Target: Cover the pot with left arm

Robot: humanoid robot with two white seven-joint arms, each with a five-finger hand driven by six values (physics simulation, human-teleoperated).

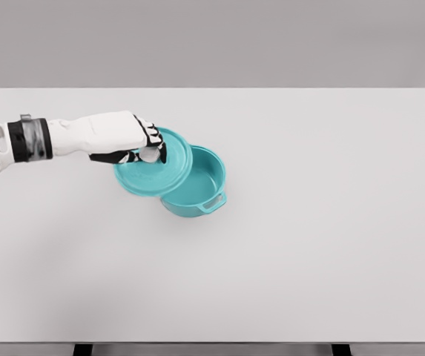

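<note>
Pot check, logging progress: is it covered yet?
Not fully: the lid, held by the left hand, sits offset left, the pot interior showing.

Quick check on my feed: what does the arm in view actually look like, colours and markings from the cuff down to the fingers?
Only the left arm shows. Its forearm shell is smooth and white, with a grey band and a black segment nearer the picture's edge. The left hand has a white back and black sections at the finger joints and on the underside. No cables or printed markings are visible.
</note>
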